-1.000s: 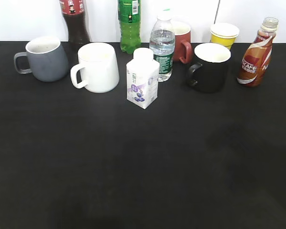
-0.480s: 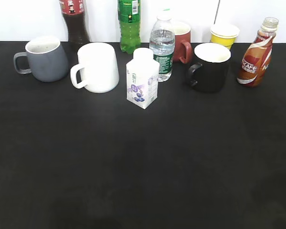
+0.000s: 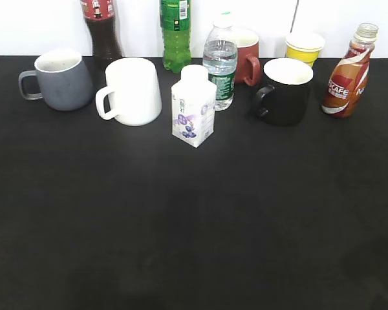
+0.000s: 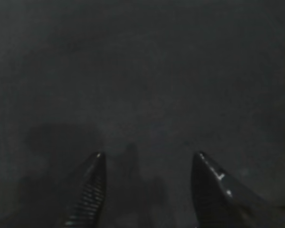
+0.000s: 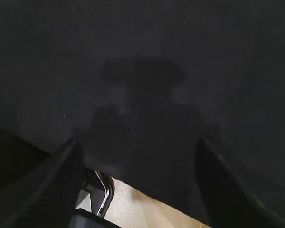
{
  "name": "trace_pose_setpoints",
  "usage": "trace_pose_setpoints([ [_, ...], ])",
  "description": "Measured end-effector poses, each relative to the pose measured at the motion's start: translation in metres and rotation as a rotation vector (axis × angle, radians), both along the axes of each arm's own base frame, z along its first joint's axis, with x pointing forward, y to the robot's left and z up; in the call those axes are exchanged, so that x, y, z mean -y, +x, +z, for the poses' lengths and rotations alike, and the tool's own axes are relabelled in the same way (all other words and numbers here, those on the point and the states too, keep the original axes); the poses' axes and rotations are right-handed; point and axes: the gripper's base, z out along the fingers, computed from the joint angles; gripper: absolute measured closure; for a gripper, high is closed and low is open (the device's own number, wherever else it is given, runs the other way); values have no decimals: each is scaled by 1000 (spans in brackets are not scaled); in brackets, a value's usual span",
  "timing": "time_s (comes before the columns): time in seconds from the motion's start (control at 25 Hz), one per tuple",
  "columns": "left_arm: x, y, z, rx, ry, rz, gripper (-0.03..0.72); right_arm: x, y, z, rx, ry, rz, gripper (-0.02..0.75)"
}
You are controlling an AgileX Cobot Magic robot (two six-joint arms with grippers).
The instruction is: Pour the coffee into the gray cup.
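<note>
The coffee bottle (image 3: 346, 72), brown with a red and white Nescafe label and no cap, stands upright at the far right of the black table. The gray cup (image 3: 58, 79) stands at the far left, handle pointing left. Neither gripper shows in the exterior view. In the left wrist view my left gripper (image 4: 148, 159) is open and empty over bare black cloth. In the right wrist view my right gripper (image 5: 137, 145) is open and empty above the table's near edge.
Between the two stand a white mug (image 3: 132, 90), a small white carton (image 3: 193, 106), a water bottle (image 3: 220, 62), a red mug (image 3: 247, 55), a black mug (image 3: 284, 90), a yellow cup (image 3: 304, 46), a cola bottle (image 3: 101, 29) and a green bottle (image 3: 175, 32). Pale floor (image 5: 142, 206) shows past the table edge.
</note>
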Motion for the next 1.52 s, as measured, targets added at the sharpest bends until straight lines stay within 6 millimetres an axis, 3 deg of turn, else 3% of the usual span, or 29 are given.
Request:
trace_pose_setpoints([
  [0.24,-6,-7,1,42,-14,93,253,3,1,0,3,4,-57,168],
  [0.32,-11,-13,3,83,-22,203,253,15,-2,3,50,21,-239,168],
  [0.36,-14,-23,4,144,-32,269,253,25,-12,7,126,37,-396,168],
  [0.44,-15,-37,5,226,-43,326,253,29,-30,11,246,56,-505,168],
  [0.6,-15,-52,5,319,-58,346,253,28,-55,14,407,89,-508,168],
  [1.52,-15,-52,4,318,-59,345,253,28,-62,13,445,110,-458,168],
])
